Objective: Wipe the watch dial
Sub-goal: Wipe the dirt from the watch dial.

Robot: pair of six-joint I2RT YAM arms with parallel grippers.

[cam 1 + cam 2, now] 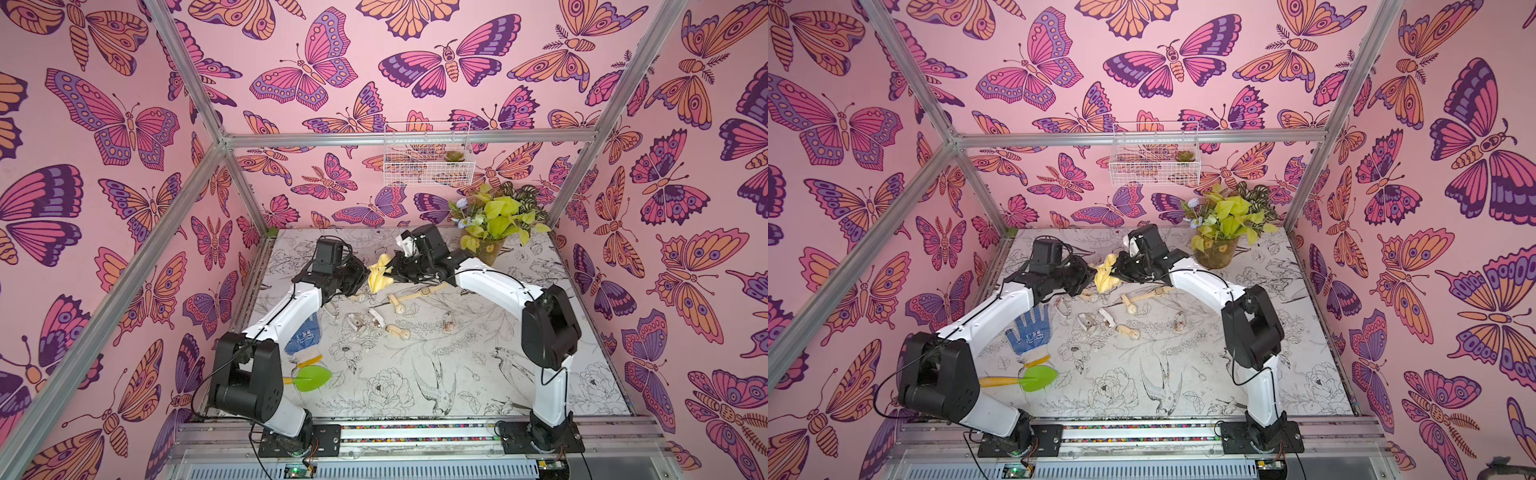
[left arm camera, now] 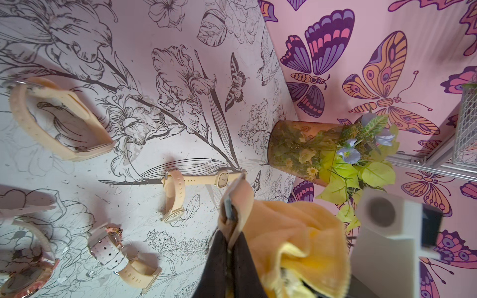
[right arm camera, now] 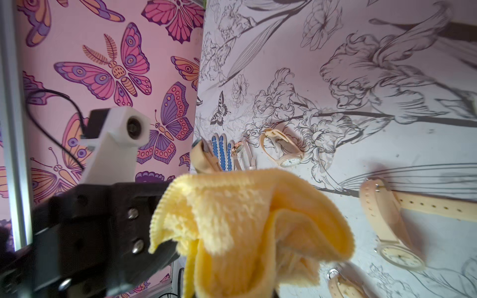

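My left tool (image 1: 365, 277) is pressed together on a beige watch (image 2: 238, 198), pinching it by the strap. The strap's long axis runs out beyond the tool's tip, rightward toward my other arm. Which way the watch's face looks I cannot tell. My right tool (image 1: 394, 267) is clamped on a bunched yellow cloth (image 1: 379, 277), which hangs just to the right of the watch, touching it or all but. The wipe, as I judge it, is therefore a short leftward rub from the right arm while the left holds steady. Both tools hang raised over the far middle of the tabletop (image 1: 478, 374). Spare watches (image 1: 424, 291) lie below, a little nearer. The flower pot (image 1: 488, 249) stands close on the far right of my right arm, so I have freer room on the near side.
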